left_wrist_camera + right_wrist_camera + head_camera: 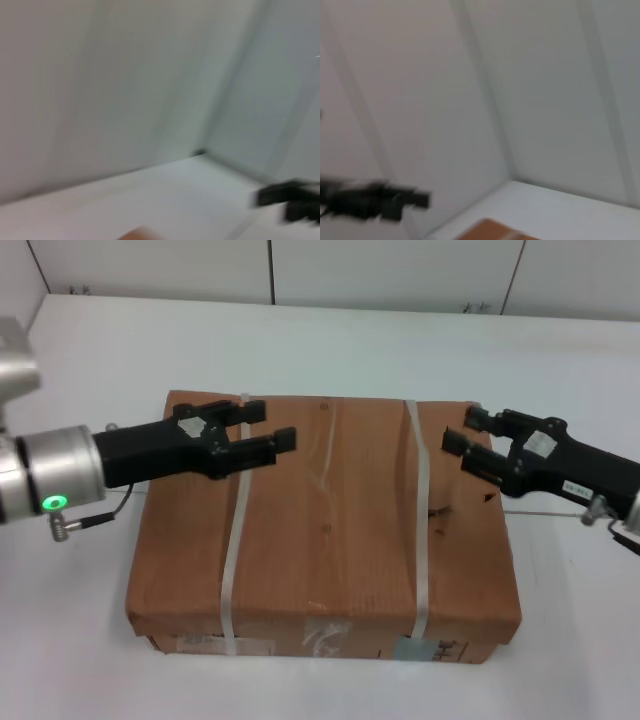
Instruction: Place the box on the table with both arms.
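Note:
The brown cardboard box (330,530) lies flat on the white table (80,660), with two whitish straps across it and white labels on its near side. My left gripper (271,426) is open and empty over the box's far left part, above the left strap. My right gripper (463,430) is open and empty over the box's far right corner. The left wrist view shows the other arm's gripper (292,201) and an edge of the box (137,234). The right wrist view shows the other arm's gripper (375,200) and a box corner (495,231).
White wall panels (390,270) stand behind the table's far edge. A thin cable (95,520) hangs from my left wrist beside the box's left side.

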Robot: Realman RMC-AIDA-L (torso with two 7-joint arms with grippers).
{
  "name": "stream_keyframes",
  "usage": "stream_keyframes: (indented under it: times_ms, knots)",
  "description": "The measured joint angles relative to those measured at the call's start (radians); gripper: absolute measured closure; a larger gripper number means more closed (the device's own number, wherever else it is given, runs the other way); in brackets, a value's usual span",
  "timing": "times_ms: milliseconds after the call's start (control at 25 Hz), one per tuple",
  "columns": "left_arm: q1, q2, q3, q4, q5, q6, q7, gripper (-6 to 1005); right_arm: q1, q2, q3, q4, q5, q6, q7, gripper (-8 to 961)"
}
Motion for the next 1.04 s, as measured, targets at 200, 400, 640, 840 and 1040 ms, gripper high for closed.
stream_keyframes:
  times_ms: [200,400,640,840,1040]
  knots:
    - [0.001,0.058,0.002,0.014,0.017,0.314,0.008,283,-0.012,-0.001,-0.034,-0.113,-0.067,-0.233,-0.020,410]
    - [-0.003,0.079,0.002,0.016,0.038,0.423,0.037,281,-0.012,-0.002,-0.035,-0.139,-0.071,-0.348,-0.022,331]
    - [-0.012,0.084,0.002,0.017,0.061,0.454,0.048,280,-0.009,-0.004,-0.072,-0.144,-0.076,-0.456,-0.020,189]
    - [-0.016,0.086,0.002,0.017,0.094,0.456,0.052,279,-0.004,-0.005,-0.081,-0.155,-0.099,-0.478,-0.029,127]
    - [-0.017,0.078,0.002,0.017,0.115,0.454,0.059,278,-0.008,-0.002,-0.108,-0.157,-0.101,-0.474,-0.064,124]
